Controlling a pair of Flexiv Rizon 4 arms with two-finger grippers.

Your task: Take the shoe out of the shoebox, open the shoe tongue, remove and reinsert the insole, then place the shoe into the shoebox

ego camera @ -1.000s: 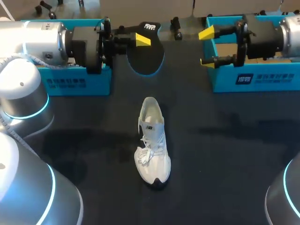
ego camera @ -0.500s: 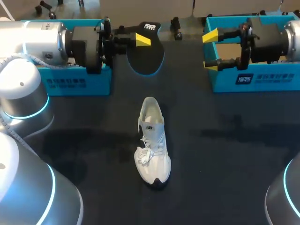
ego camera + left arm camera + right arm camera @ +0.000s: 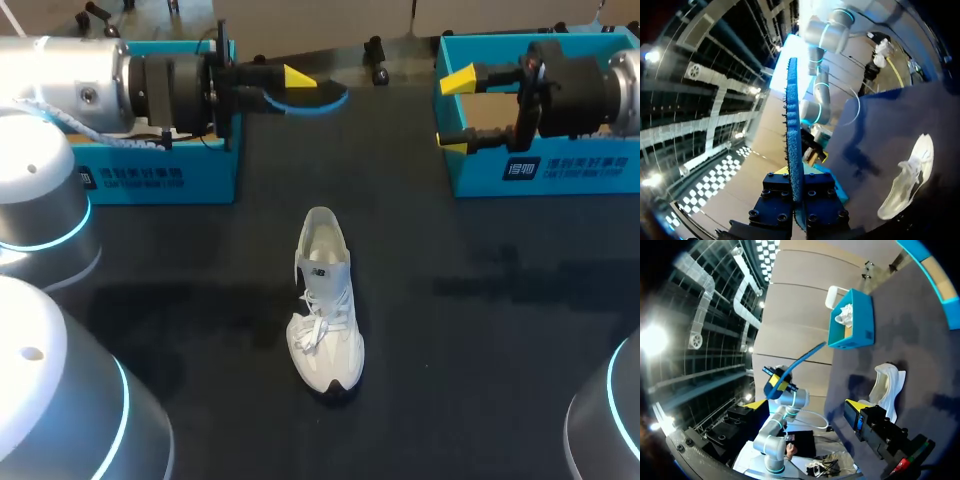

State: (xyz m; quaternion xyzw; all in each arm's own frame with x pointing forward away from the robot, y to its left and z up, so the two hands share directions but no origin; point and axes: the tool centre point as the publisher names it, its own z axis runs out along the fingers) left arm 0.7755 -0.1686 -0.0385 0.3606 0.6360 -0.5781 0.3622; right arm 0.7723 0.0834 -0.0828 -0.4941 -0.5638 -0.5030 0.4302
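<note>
- Left teal cardboard box point(image 3: 160, 178): on the dark tabletop point(image 3: 480, 330), at 10 o'clock from the shoe. The right wrist view looks into this box point(image 3: 852, 322) and shows crumpled white paper point(image 3: 844, 315); the head view does not.
- Left gripper point(image 3: 290, 85): just past that box's right wall, clamped narrow on the flat dark insole with blue edging point(image 3: 325, 97). The insole is in the air at 12 o'clock of the shoe, well apart from it.
- The left wrist view shows the insole point(image 3: 791, 125) edge-on, pinched from both sides. The head view shows only one yellow tip, so the grip is confirmed from the wrist.
- White lace-up sneaker point(image 3: 325, 300): mid-tabletop, upright on its sole, toe to 6 o'clock, heel to 12. Neither gripper touches it.
- Right gripper point(image 3: 455, 110): at 2 o'clock from the sneaker, by the left wall of the right teal cardboard box point(image 3: 580, 170). Fingers wide, nothing between them.
- Progress (judgement): shoe out of box, insole out. The tongue looks pulled open, though I cannot be sure. Left to do: reinsert the insole, then box the shoe. Which box receives it, I cannot tell.
</note>
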